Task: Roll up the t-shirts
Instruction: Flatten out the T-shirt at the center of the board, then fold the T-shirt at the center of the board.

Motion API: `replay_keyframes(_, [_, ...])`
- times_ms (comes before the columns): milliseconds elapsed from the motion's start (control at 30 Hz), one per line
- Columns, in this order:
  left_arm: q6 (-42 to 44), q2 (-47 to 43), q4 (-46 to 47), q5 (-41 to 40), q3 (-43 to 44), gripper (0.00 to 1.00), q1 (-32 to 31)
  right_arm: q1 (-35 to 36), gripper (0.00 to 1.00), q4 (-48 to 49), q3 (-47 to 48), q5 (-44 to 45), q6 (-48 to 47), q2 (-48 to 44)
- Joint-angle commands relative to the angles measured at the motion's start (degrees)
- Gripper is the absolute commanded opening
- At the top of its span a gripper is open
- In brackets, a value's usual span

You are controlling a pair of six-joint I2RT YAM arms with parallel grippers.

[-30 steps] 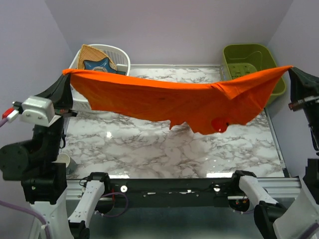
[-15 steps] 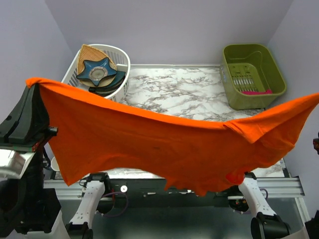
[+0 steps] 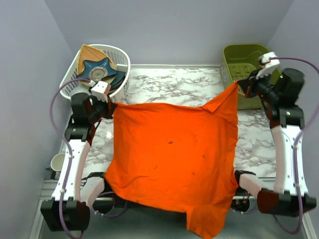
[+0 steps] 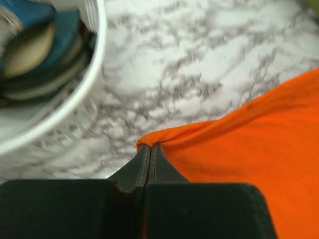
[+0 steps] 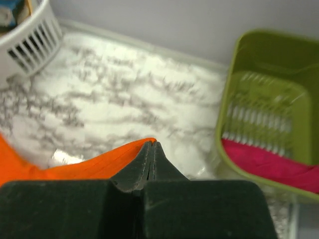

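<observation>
The orange t-shirt [image 3: 172,159] is spread open across the middle of the top view, covering most of the marble counter [image 3: 169,84]. No part of it is rolled or folded yet.

The left hand [image 3: 106,105] is clenched on the shirt's corner at the centre left of the frame, just below the white basket [image 3: 123,60]. The right hand [image 3: 243,85] is clenched on the opposite corner at the upper right, beside the green bin [image 3: 225,56]. Both wrist views show the fingers pressed tight together with a pinch of orange cloth between them.

The far edge runs fairly taut between the two hands. It sits higher on the right, so the shirt looks skewed. At the bottom of the frame the near part spills past the counter's front edge, with one piece dangling lower at the bottom right. How much of the cloth lies flat on the counter I cannot tell.

I judge the task to be at its opening stage: the shirt is stretched out but not settled. Laying it flat, squaring it and all of the rolling remain. A pink cloth [image 5: 269,167] lies in the bin.
</observation>
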Motion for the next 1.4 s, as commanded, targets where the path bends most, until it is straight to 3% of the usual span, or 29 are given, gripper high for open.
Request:
replay_keyframes(0, [-0.36,8.80,5.31,3.82,-4.30,0.00,-0.86,3.17,0.01,-2.47,-3.04,-7.56,-4.81,12.59])
replay_keyframes(133, [4.20,20.13,9.27,1.27,-3.00,0.00,-4.63,7.48,0.01,-3.26,0.81,-5.21,-9.03,28.75])
replay_keyframes(300, [8.68,31.50,11.91,-4.35,3.68,0.00,-5.26,10.04,0.00,-7.03,18.02,1.65,-10.71,50.26])
replay_keyframes(400, [10.88,35.90,12.27,-6.64,7.55,0.00,-5.26,10.03,0.01,-9.50,28.81,6.58,-11.15,57.68])
replay_keyframes(533, [11.50,40.56,11.56,-7.44,12.29,0.00,-5.26,10.12,0.01,-7.75,36.41,15.17,-9.49,66.12])
replay_keyframes(633, [11.33,41.88,11.39,-7.44,13.88,0.00,-5.26,10.12,0.01,-8.89,42.37,17.48,-8.52,69.21])
replay_keyframes(767, [11.06,42.07,10.34,-8.23,14.77,0.00,-5.26,10.21,0.01,-9.15,43.10,17.75,-7.64,70.71])
replay_keyframes(967, [10.89,38.46,9.37,-8.32,13.72,0.00,-5.26,12.05,0.01,-9.68,37.66,11.95,-5.79,68.25])
replay_keyframes(1200, [9.83,37.76,9.98,-7.44,12.40,0.00,-5.70,12.85,0.01,-11.52,39.32,13.52,-4.65,70.80])
replay_keyframes(1367, [11.06,37.76,10.42,-7.79,11.70,0.00,-5.70,12.93,0.00,-11.87,35.90,16.61,-4.82,65.11])
